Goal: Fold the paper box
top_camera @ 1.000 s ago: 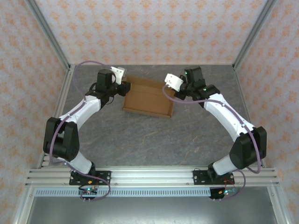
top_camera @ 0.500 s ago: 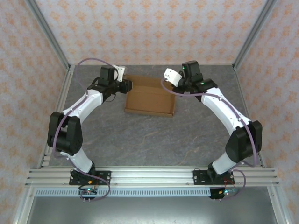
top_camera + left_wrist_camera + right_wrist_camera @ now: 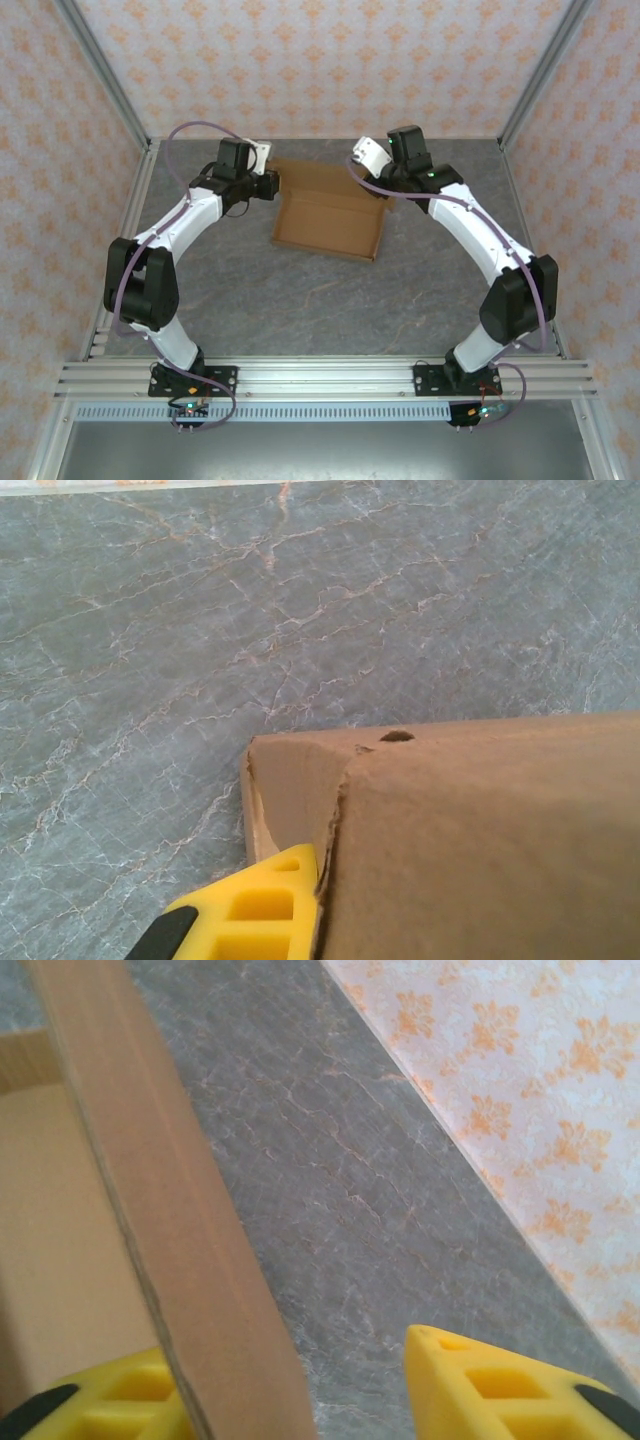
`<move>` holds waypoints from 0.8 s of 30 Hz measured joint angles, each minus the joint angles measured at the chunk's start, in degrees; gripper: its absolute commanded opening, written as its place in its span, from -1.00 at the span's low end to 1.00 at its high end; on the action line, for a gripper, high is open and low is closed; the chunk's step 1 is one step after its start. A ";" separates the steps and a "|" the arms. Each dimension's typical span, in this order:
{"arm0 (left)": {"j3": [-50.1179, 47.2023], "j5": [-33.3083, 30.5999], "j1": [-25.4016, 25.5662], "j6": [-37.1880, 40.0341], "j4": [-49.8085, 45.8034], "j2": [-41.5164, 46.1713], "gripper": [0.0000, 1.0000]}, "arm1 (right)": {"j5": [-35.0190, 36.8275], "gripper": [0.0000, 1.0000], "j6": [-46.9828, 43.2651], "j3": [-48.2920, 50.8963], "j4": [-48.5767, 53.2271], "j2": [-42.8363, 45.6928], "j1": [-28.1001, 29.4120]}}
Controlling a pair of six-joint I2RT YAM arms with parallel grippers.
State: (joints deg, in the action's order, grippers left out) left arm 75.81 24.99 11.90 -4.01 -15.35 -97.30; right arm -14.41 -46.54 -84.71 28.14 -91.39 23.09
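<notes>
- one paper box (image 3: 328,222), plain brown cardboard, lies on the grey marbled desk (image 3: 300,300), in its far half, about midway between left and right.
- two arms, one set of jaws each: the left gripper (image 3: 272,184) is at the box's left end, the right gripper (image 3: 378,190) at its far right corner.
- left jaws: drawn together on the box's left end. in the left wrist view one yellow finger (image 3: 255,912) presses against a torn-edged cardboard panel, and the panel hides the other finger. the cardboard there folds round a corner, with a small dark hole near the fold.
- right jaws: standing apart, gripping nothing. in the right wrist view the right gripper (image 3: 285,1360) straddles an upright wall of the box. the wall lies against the finger on the left of that view (image 3: 110,1400). the other finger (image 3: 490,1380) is well clear of the wall, over bare desk.
- the box is a shallow open tray with low raised walls, lying slightly askew to the desk's edges. from above, its inside shows plain brown cardboard floor.
- around the desk: flowered orange-and-cream wall panels (image 3: 320,70), and at the near edge a metal rail (image 3: 320,375) carrying both arm bases.
- one purple cable (image 3: 195,130) loops along each arm.
</notes>
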 measured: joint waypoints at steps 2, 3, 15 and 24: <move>0.00 0.00 0.00 0.24 -0.28 0.00 -0.92 | 0.90 0.14 2.34 0.00 -0.31 0.68 -0.22; 0.00 -0.04 0.00 0.50 -0.44 -0.02 -0.92 | 1.33 0.20 3.58 0.02 -0.48 1.25 -0.44; 0.13 -0.92 0.00 1.51 -1.70 -0.13 -0.95 | 1.53 0.35 21.24 15.34 -10.58 19.04 -10.03; 0.33 -1.31 0.00 2.56 -2.12 -0.15 -0.96 | -9.73 0.33 26.60 38.47 -31.76 17.16 -14.03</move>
State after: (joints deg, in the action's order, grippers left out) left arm 76.14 23.68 11.90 -1.45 -17.47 -97.45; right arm -24.14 -19.94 -46.24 -3.62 -74.24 9.06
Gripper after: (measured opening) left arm 0.063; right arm 0.668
